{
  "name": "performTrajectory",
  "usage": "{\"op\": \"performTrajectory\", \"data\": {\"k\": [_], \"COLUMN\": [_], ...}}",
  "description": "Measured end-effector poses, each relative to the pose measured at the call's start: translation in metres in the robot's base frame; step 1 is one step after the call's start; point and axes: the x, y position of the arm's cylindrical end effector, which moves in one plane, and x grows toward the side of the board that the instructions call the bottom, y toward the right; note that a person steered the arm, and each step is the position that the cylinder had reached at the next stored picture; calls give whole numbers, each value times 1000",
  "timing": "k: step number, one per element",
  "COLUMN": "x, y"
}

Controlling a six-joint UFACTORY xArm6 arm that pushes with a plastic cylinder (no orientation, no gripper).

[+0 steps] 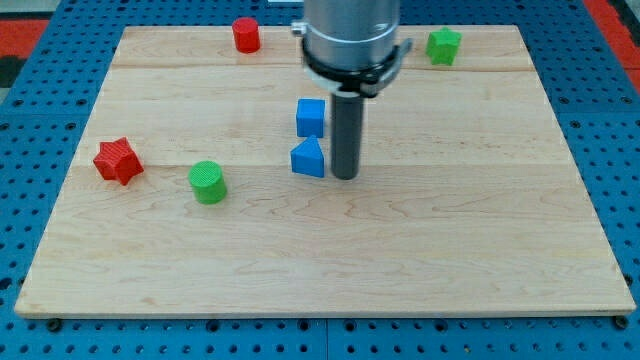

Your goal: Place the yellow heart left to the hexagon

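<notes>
No yellow heart shows in the camera view; the arm's body hides part of the board's top middle. My tip [345,176] rests on the board just right of a blue triangular block [309,159], very close to it. A blue cube [311,117] sits just above that block, left of the rod. A red block [246,35], round or hexagonal, stands at the top left. A green blocky piece [444,46] stands at the top right; I cannot tell its exact shape.
A red star [117,160] lies near the left edge of the wooden board [450,250]. A green cylinder [208,182] stands right of it. A blue pegboard surrounds the board.
</notes>
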Motion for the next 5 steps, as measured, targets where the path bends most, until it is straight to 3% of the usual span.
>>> {"op": "performTrajectory", "data": {"k": [3,4,5], "x": [-158,-215,-254], "y": [54,52,13]}}
